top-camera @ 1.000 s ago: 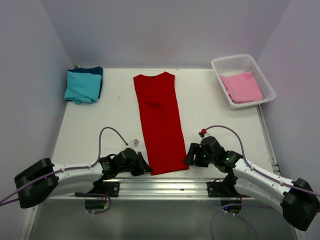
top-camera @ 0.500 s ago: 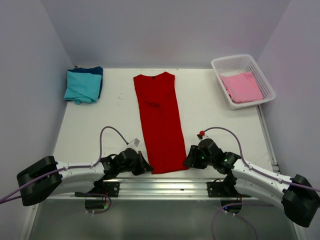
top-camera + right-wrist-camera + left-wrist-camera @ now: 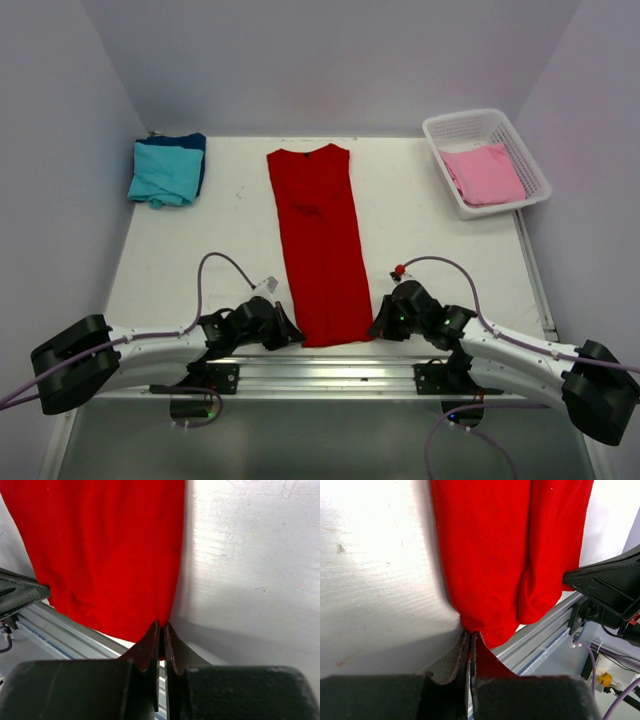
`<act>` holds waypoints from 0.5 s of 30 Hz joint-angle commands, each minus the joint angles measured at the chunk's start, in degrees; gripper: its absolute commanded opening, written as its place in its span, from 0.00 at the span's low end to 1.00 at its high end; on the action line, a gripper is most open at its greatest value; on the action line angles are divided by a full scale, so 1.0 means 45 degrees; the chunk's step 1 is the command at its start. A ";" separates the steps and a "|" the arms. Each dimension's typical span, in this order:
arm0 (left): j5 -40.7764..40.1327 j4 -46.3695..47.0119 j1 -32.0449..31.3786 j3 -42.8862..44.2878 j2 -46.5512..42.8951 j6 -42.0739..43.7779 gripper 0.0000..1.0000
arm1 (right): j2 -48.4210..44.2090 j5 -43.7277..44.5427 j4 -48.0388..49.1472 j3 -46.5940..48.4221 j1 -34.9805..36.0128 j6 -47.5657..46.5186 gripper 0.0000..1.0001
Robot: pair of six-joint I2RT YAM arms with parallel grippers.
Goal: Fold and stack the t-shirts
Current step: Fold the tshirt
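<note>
Left claw [image 3: 471,636] and right claw [image 3: 161,629] each tight, apparently, on red t-shirt [image 3: 318,240] hem.

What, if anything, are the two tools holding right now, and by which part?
Both hold the red t-shirt by its near hem: the left tool pinches its left corner, the right tool its right corner.

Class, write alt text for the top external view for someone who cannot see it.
A red t-shirt, folded into a long strip, lies centred; the left arm and right arm pinch its near corners in shut jaws. A teal t-shirt sits on a dark blue t-shirt far left; a pink t-shirt lies in a basket far right.
</note>
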 commanded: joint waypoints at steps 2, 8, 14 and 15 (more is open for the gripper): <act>-0.0412 -0.0109 -0.0081 -0.0188 -0.0293 0.0635 0.00 | -0.0084 0.0271 0.0071 0.0005 0.0192 0.0190 0.00; -0.0333 -0.0205 -0.0589 -0.0325 -0.0878 0.0734 0.00 | -0.0650 0.0291 0.0129 0.0181 0.0563 0.0131 0.00; -0.0957 -0.2099 -0.1214 0.0805 -0.2342 0.0890 0.00 | -0.1002 0.0369 0.0149 0.0532 0.1051 -0.0064 0.00; -0.1190 -0.2990 -0.1234 0.0963 -0.2673 0.0948 0.00 | -0.1002 0.0408 0.0129 0.0668 0.1129 -0.0103 0.00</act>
